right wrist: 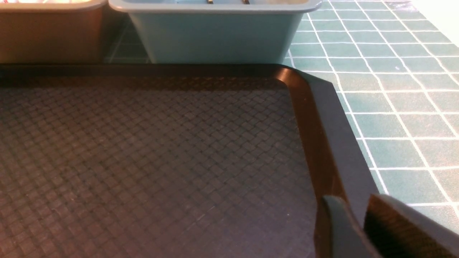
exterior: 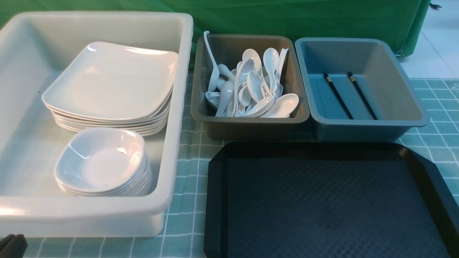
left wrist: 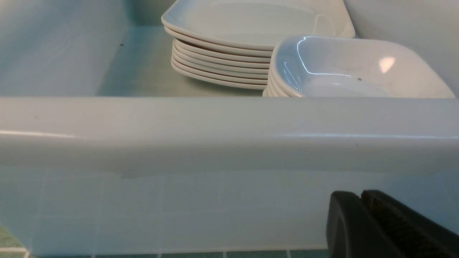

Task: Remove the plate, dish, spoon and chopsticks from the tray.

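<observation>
**Spotter:** What have you got on the front camera?

**Operator:** The black tray [exterior: 215,200] fills the lower right of the frame and I see its raised rim and diamond-pattern floor. The plate [exterior: 111,82] tops a stack of square plates in the big white tub [exterior: 179,118] at upper left, and the dish [exterior: 100,159] tops a stack of small dishes just below it, lower left, same tub.

**Spotter:** Cutlery?

**Operator:** Top centre, the brown-grey bin [exterior: 195,107] holds a heap of white soup spoons; one spoon [exterior: 285,105] lies on top at the heap's lower right edge. The chopsticks [exterior: 349,95] lie apart from each other on the floor of the blue-grey bin [exterior: 412,104], upper right, gold bands toward the top.

**Spotter:** And your hands?

**Operator:** Left gripper [left wrist: 362,200] shows in the lower right of its wrist camera, jaws pressed together, nothing between them, low against the tub's outer wall. Right gripper [right wrist: 358,208], lower right of its own camera, sits over the tray's right rim with a narrow gap between the fingers and nothing pinched. The checked green cloth [right wrist: 394,89] lies beyond.
</observation>
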Action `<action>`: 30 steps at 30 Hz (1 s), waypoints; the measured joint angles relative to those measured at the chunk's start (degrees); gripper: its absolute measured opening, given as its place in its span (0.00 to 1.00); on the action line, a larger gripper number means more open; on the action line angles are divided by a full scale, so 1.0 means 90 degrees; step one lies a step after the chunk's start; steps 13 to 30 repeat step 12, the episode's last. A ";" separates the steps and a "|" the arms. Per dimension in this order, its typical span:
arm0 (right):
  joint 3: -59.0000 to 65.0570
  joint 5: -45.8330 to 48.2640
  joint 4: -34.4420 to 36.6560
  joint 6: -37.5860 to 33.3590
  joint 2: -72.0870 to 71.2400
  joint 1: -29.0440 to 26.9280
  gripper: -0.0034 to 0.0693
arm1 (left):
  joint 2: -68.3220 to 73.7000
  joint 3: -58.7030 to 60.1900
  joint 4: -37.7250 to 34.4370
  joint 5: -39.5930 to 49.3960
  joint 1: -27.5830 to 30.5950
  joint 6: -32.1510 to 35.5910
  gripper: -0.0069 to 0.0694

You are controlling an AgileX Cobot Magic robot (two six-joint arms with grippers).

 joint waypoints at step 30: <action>0.0000 0.0000 0.0000 0.0000 0.0000 0.0000 0.32 | 0.0000 0.0000 0.0000 0.0000 0.0000 0.0142 0.11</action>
